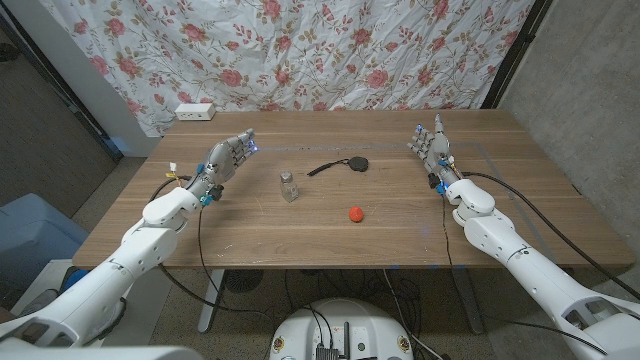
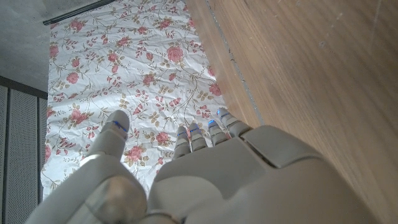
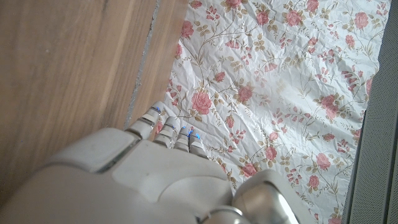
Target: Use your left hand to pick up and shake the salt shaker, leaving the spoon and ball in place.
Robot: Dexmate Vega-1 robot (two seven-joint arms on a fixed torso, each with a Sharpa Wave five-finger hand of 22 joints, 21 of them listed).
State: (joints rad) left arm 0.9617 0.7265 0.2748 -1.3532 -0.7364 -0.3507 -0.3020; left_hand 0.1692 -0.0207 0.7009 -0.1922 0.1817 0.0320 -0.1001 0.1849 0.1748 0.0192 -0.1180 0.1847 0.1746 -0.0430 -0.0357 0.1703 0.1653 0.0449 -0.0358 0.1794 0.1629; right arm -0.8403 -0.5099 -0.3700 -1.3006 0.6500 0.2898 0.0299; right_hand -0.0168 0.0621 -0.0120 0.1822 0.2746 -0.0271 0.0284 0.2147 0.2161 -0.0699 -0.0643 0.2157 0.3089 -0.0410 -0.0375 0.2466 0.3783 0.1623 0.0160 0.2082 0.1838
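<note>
One salt shaker stands upright, long axis vertical, cap up.

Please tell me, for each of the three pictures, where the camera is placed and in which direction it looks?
Head view: on the robot's head, looking down at the wooden table with salt shaker, spoon and ball; both arms show, left hand and right hand.
Left wrist view: on the left wrist, looking along the palm of the left hand toward the floral curtain.
Right wrist view: on the right wrist, looking along the right hand toward the same curtain.
Shared: all three show table and curtain.
</note>
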